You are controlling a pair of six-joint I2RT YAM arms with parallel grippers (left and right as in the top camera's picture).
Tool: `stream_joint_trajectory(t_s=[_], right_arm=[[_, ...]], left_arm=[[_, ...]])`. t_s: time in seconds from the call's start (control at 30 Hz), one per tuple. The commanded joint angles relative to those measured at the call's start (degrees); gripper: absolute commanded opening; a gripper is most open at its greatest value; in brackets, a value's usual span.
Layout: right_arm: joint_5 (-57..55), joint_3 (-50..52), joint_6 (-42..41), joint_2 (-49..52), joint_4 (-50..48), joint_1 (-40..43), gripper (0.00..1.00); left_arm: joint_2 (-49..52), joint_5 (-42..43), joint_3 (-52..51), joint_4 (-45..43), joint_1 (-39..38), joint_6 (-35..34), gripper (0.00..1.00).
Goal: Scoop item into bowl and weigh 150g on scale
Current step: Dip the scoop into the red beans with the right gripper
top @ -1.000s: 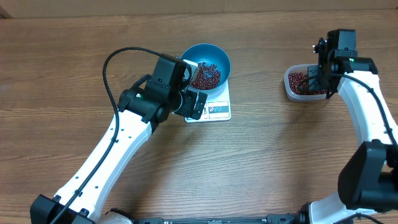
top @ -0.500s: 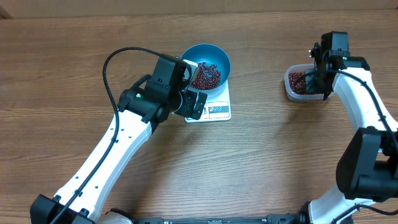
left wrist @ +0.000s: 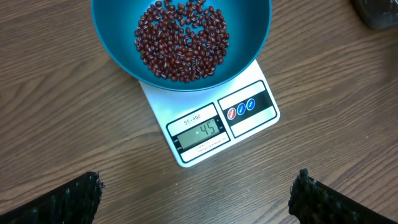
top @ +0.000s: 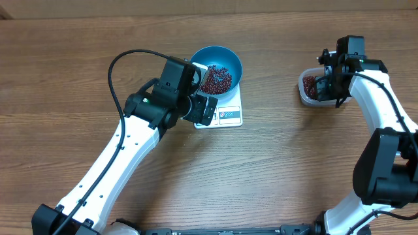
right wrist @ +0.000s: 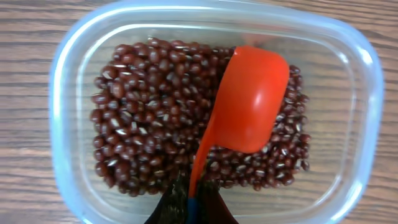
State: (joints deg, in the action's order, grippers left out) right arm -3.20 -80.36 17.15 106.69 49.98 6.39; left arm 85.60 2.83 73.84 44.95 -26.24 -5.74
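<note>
My right gripper point(right wrist: 191, 202) is clamped on the thin handle of an orange scoop point(right wrist: 252, 99). It is held over the beans point(right wrist: 143, 118) in a clear tub point(right wrist: 62, 112), toward the table's far edge on the right, ready, I judge, to dig out another load. The scoop's long axis slants from my fingers at the tub's near wall toward its far right corner, head leading; no beans show on it. My left gripper point(left wrist: 196, 196) hangs empty, fingers wide apart, above the scale point(left wrist: 160, 102) near the far edge's middle, likely so its camera sees the display, which reads 45. The blue bowl point(left wrist: 112, 37) of beans sits on the scale's far end.
</note>
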Motion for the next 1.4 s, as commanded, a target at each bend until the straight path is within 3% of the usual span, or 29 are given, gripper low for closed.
stream_joint_trajectory(t_s=[0.0, 0.63, 0.97, 1.37], right_arm=[[7.5, -1.25, 1.4, 1.14, 0.24, -0.2, 0.03], [17.29, -1.25, -1.31, 1.14, -0.39, 0.17, 0.03], [28.44, -1.22, -1.27, 1.14, -0.11, 6.97, 0.03], [31.85, 0.57, -1.2, 3.52, 0.26, 9.11, 0.04]], left_arm=[[-0.55, 0.59, -0.2, -0.15, -0.02, 1.05, 1.0], [-0.55, 0.59, -0.2, -0.17, -0.02, 1.05, 1.0], [-0.55, 0.59, -0.2, -0.17, -0.02, 1.05, 0.99], [-0.55, 0.59, -0.2, -0.17, -0.02, 1.05, 1.0]])
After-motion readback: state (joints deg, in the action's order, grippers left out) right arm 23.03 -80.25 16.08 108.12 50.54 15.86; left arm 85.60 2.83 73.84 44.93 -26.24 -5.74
